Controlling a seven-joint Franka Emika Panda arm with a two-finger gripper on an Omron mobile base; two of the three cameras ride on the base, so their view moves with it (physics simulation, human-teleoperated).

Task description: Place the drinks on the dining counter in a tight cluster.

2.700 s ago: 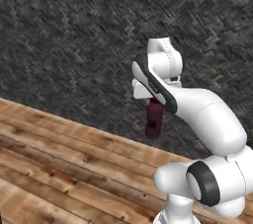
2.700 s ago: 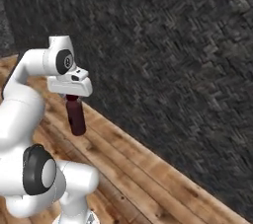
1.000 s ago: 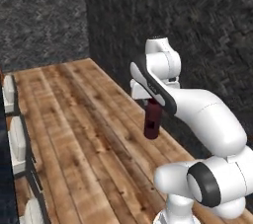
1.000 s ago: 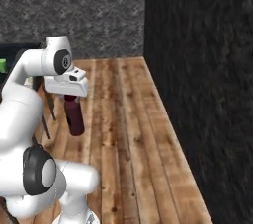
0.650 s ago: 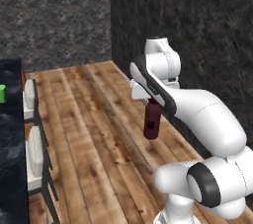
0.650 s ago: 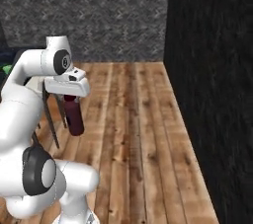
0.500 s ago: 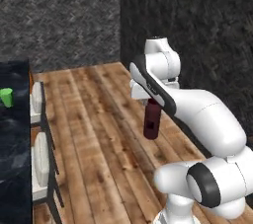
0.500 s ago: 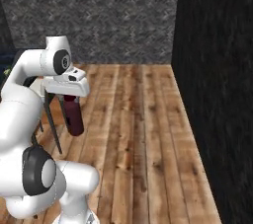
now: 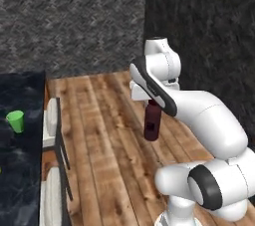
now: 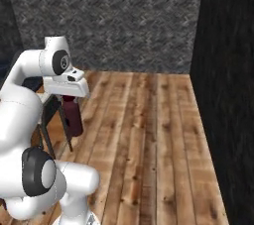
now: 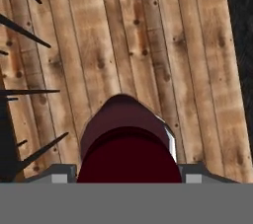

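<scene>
Bottle [image 9: 152, 123] dark maroon w/ darker label. Floor [image 9: 107, 135] warm brown wood planks, knots + grain streaks. Back wall [image 9: 69, 18] grey woven/herringbone texture. Counter [image 9: 20, 150] black marble, white veins. Cup [image 9: 16, 120] bright green. Stools [image 9: 51, 120] whitish seats, dark legs.

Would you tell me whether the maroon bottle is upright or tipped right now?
Upright: the maroon bottle hangs vertically, neck up, from the gripper, above the wooden floor.

Glossy white rounded arm [image 9: 199, 115] with dark joint bands.
</scene>
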